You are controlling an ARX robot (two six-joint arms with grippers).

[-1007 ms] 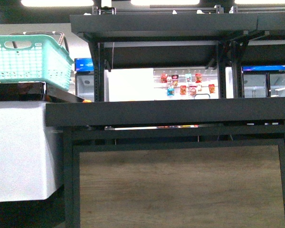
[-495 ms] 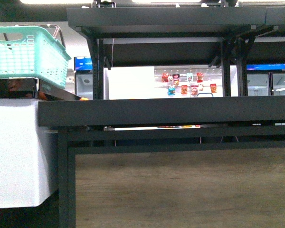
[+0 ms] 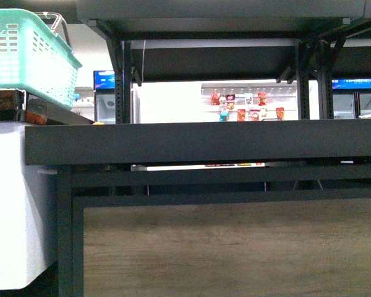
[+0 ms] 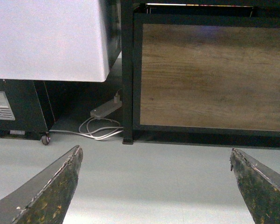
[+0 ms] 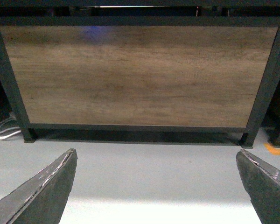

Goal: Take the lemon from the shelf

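The shelf (image 3: pixel 198 142) fills the front view as a black metal-framed stand, its dark tray deck seen edge-on with a wood panel below. The lemon is hidden from every view. Neither arm shows in the front view. My left gripper (image 4: pixel 155 156) hangs open over grey floor, facing the shelf's wood panel (image 4: pixel 210 74) and its left leg. My right gripper (image 5: pixel 157 156) is open too, low before the same wood panel (image 5: pixel 135 74), nothing between its fingers.
A teal basket (image 3: pixel 28 52) sits at upper left above a white cabinet (image 3: pixel 12 204). A small orange fruit (image 3: pixel 99 123) peeks above the deck's left end. A power strip with white cables (image 4: pixel 105 122) lies on the floor by the shelf leg.
The front view has shifted: the shelf deck and basket have slid left and upward in frame, and the deck edge looks larger and closer.
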